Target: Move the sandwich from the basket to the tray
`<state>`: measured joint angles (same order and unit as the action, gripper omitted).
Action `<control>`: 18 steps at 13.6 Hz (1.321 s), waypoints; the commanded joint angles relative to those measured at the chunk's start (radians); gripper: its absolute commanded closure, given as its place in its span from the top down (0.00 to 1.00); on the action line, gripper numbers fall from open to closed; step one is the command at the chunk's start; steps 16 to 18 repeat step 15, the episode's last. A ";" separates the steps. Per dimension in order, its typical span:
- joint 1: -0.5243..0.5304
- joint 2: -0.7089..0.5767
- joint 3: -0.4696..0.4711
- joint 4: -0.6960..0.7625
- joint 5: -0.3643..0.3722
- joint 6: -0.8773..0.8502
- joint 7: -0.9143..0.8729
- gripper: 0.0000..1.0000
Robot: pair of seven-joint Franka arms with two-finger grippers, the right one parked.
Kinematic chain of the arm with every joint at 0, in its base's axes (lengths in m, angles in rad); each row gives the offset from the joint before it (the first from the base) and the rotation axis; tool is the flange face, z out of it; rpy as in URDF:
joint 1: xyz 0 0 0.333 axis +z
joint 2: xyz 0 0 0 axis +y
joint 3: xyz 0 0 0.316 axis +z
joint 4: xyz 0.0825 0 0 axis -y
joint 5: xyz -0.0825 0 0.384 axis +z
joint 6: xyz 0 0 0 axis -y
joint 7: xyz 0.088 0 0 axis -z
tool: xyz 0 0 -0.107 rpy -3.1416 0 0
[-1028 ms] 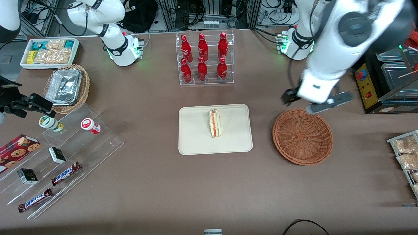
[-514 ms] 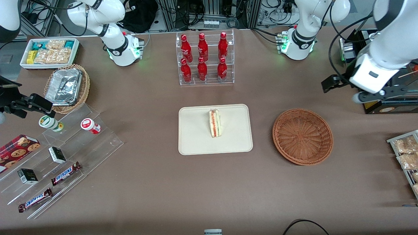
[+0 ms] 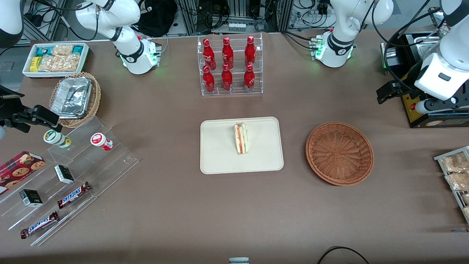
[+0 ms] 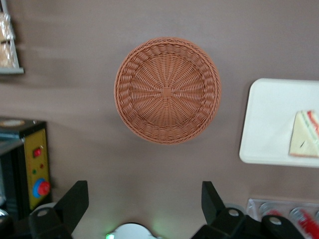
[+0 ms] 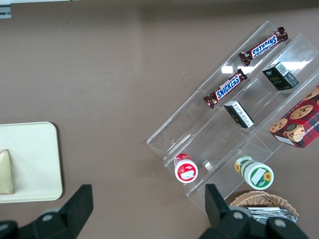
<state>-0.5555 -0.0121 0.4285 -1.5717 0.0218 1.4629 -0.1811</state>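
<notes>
The sandwich [image 3: 241, 138] [image 4: 305, 142], a pale wedge with a red and green filling, lies on the cream tray [image 3: 220, 157] [image 4: 264, 124] in the middle of the table. The reddish-brown wicker basket [image 3: 339, 153] [image 4: 167, 89] stands beside the tray, toward the working arm's end, with nothing in it. My left gripper [image 3: 412, 99] [image 4: 143, 199] hangs high above the table, farther from the front camera than the basket and near the table's end. It is open, and nothing is between its fingers.
A black box with a yellow button panel [image 3: 409, 96] stands under the gripper. A rack of red bottles [image 3: 230, 66] is farther from the camera than the tray. Snack packets [image 3: 454, 172] lie at the working arm's end. Acrylic steps with candy bars [image 3: 66, 172] stand toward the parked arm's end.
My left arm has swung away from above the basket's rim toward the working arm's end of the table and risen. The sandwich, tray and basket have not moved.
</notes>
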 commanded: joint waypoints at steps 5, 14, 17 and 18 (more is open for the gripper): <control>0.577 0.023 -0.546 0.055 -0.005 -0.025 0.104 1.00; 0.621 0.000 -0.559 0.051 0.000 -0.085 0.095 1.00; 0.624 -0.003 -0.559 0.053 -0.003 -0.085 0.095 1.00; 0.624 -0.003 -0.559 0.053 -0.003 -0.085 0.095 1.00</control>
